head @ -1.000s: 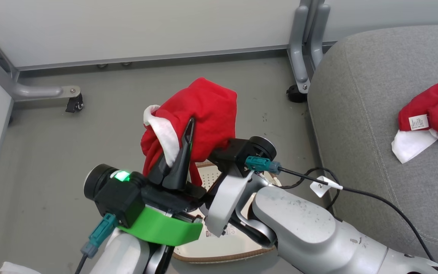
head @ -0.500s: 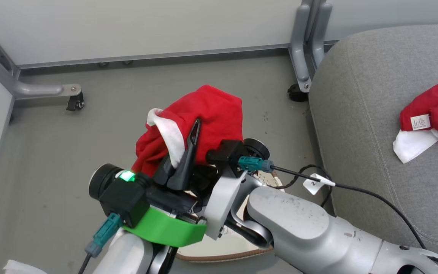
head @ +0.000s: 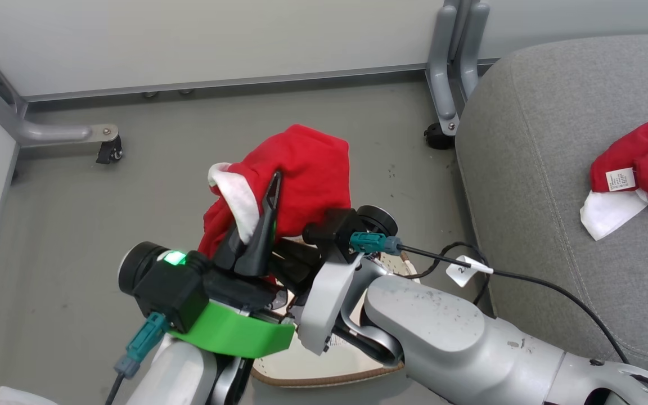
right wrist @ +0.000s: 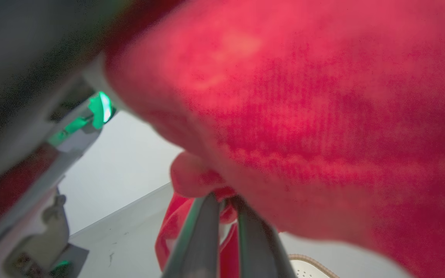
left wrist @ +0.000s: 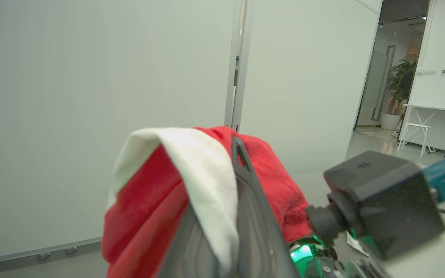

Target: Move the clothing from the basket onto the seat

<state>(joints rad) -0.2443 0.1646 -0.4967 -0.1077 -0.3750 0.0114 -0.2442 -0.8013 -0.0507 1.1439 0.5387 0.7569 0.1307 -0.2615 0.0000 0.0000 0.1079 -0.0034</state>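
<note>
The grey floor (head: 76, 236) runs back to a pale partition wall, and the seat (head: 549, 185) rises along its right side, a broad grey cushion. The basket (head: 296, 360) stands on the floor just beside the seat's front edge, mostly hidden under the robot's two forearms; what shows of its inside is bare cream plastic.

One red garment (head: 647, 160) already lies on the seat near its far right, crumpled, white trim and tag facing up. The other red garment (head: 307, 169) hangs in the air above the basket and clear of it, bunched between the two arms, well apart from the cushion.

The left fingers (head: 268, 225) point upward and stand nearly closed, with the white trim drawn down between them and the cloth draped over their tips. In the right wrist view the right fingers (right wrist: 201, 231) are pressed almost together, pinching a small fold of red cloth at their tips.

By my reading the lift out of the basket is done and the pass from the left hand to the right is the step in hand. The next move calls for opening the left fingers and swinging the right arm rightward alone, keeping the cloth high enough to clear the seat's rounded edge, then parting the right fingers over open cushion, short of the garment already there.
</note>
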